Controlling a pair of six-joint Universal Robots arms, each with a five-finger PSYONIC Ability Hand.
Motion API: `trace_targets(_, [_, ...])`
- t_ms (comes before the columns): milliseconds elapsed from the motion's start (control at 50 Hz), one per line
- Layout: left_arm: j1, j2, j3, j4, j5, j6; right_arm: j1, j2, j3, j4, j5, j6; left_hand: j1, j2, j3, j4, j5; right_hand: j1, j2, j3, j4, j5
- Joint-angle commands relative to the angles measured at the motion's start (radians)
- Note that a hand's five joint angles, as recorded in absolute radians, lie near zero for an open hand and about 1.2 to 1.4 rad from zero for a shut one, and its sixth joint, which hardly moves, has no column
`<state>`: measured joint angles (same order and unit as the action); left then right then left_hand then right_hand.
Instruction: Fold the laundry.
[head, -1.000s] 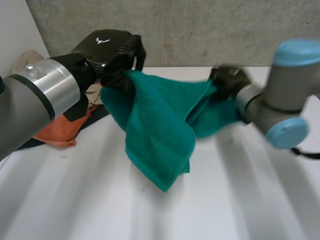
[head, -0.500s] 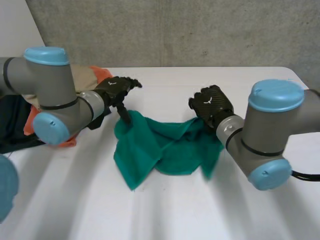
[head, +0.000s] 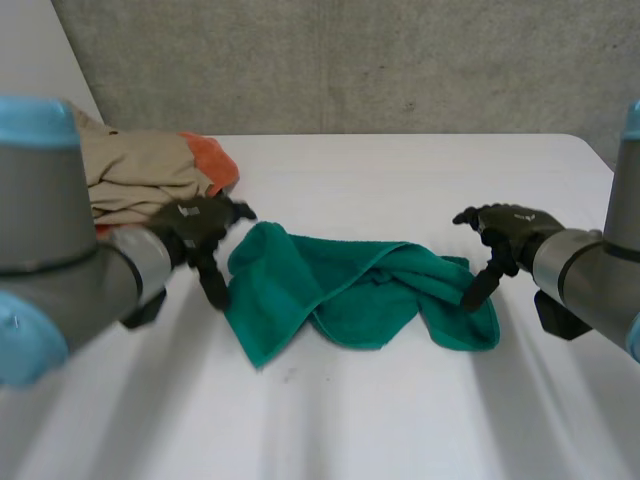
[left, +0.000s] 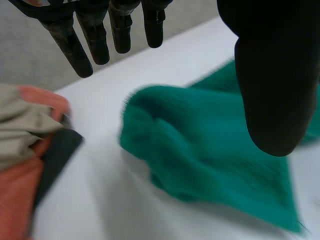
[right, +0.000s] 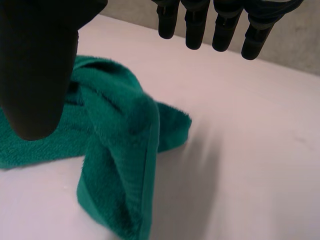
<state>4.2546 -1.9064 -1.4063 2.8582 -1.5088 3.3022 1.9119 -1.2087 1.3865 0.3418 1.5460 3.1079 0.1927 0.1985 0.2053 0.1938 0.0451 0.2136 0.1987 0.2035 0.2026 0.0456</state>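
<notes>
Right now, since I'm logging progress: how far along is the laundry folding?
Done: nothing folded; the green towel lies crumpled on the table. In hand: nothing; the left hand and right hand are open beside it. Left: flatten and fold it, then the pile of clothes.

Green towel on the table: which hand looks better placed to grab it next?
Probably the right hand: it is open, and its thumb sits at the bunched right end of the towel. The left hand, also open, hangs just beside the opposite edge, so it is nearly as well placed.
</notes>
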Motion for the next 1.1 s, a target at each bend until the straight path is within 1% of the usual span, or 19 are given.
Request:
trace_targets(20, [-0.105,0.015,-0.189,0.179,-0.068,0.059,-0.013,0.038,0.085,-0.113,-0.007,0.018,0.017,0.011,0.005,0.016,-0.010,-0.039,-0.024,-0.029,-0.028,-0.046])
trace_targets(140, [-0.139,-0.043,-0.206,0.276,-0.125,0.102,-0.005,0.104,0.094,-0.187,0.000,0.018,0.044,0.038,0.032,0.043,0.017,0.017,0.031,0.027,0.028,0.010])
trace_targets(220, [-0.145,-0.097,-0.198,0.308,-0.140,0.143,0.007,0.153,0.085,-0.228,0.011,0.017,0.044,0.038,0.032,0.043,0.017,0.195,0.210,0.205,0.206,0.189])
trace_targets(300, [-0.142,-0.148,-0.177,0.337,-0.142,0.181,0.021,0.192,0.069,-0.268,0.023,0.015,0.044,0.038,0.032,0.043,0.017,0.568,0.583,0.578,0.579,0.561])
trace_targets(320, [-0.139,-0.163,-0.166,0.349,-0.139,0.189,0.027,0.201,0.066,-0.283,0.029,0.014,0.044,0.038,0.032,0.043,0.017,0.772,0.787,0.782,0.783,0.766])
trace_targets(400, [-0.134,-0.209,-0.129,0.385,-0.126,0.217,0.039,0.204,0.069,-0.326,0.043,-0.012,0.065,0.059,0.052,0.064,0.038,1.182,1.197,1.192,1.193,1.175])
trace_targets(460, [-0.131,-0.238,-0.100,0.397,-0.129,0.235,0.042,0.198,0.072,-0.340,0.043,-0.046,0.094,0.088,0.081,0.093,0.067,1.183,1.198,1.193,1.194,1.176])
trace_targets(540, [-0.127,-0.281,-0.054,0.408,-0.128,0.277,0.039,0.163,0.089,-0.346,0.051,-0.106,0.267,0.261,0.254,0.266,0.240,1.183,1.198,1.193,1.194,1.176])
trace_targets(620, [-0.111,-0.315,-0.005,0.426,-0.131,0.310,0.023,0.098,0.109,-0.353,0.057,-0.164,0.853,0.847,0.840,0.852,0.826,1.183,1.198,1.193,1.194,1.176])
trace_targets(640, [-0.099,-0.316,0.009,0.429,-0.133,0.315,0.012,0.072,0.111,-0.354,0.060,-0.191,1.200,1.194,1.188,1.199,1.173,1.183,1.198,1.193,1.194,1.176])
trace_targets(700, [-0.082,-0.293,0.029,0.426,-0.131,0.309,-0.005,0.031,0.106,-0.346,0.062,-0.239,1.204,1.198,1.191,1.203,1.177,1.183,1.198,1.193,1.194,1.176])
trace_targets(760, [-0.058,-0.225,0.036,0.414,-0.125,0.287,-0.027,-0.031,0.095,-0.336,0.057,-0.317,1.204,1.198,1.191,1.203,1.177,1.183,1.198,1.193,1.194,1.176])
trace_targets(820, [-0.027,-0.125,0.032,0.377,-0.117,0.251,-0.048,-0.097,0.062,-0.317,0.062,-0.422,1.204,1.198,1.191,1.203,1.177,1.183,1.198,1.193,1.194,1.176])
trace_targets(880, [0.024,0.001,0.027,0.322,-0.085,0.209,-0.068,-0.170,0.016,-0.296,0.062,-0.523,1.204,1.198,1.191,1.203,1.177,1.183,1.198,1.193,1.194,1.176])
trace_targets(920, [0.068,0.102,0.033,0.273,-0.041,0.179,-0.083,-0.225,-0.016,-0.281,0.054,-0.604,1.204,1.198,1.191,1.203,1.177,1.183,1.198,1.193,1.194,1.176])
trace_targets(980, [0.105,0.185,0.043,0.222,0.018,0.159,-0.086,-0.265,-0.047,-0.270,0.046,-0.678,1.204,1.198,1.191,1.203,1.177,1.183,1.198,1.193,1.194,1.176])
trace_targets(1000, [0.123,0.229,0.052,0.190,0.063,0.145,-0.080,-0.284,-0.058,-0.258,0.031,-0.721,1.204,1.198,1.191,1.203,1.177,1.183,1.198,1.193,1.194,1.176])
trace_targets(1080, [0.152,0.233,0.078,0.113,0.139,0.132,-0.054,-0.288,-0.075,-0.215,-0.012,-0.808,1.204,1.198,1.191,1.203,1.177,1.183,1.198,1.193,1.194,1.176])
trace_targets(1100, [0.157,0.221,0.085,0.101,0.140,0.131,-0.051,-0.285,-0.078,-0.208,-0.015,-0.821,1.204,1.198,1.191,1.203,1.177,1.183,1.198,1.193,1.194,1.176])
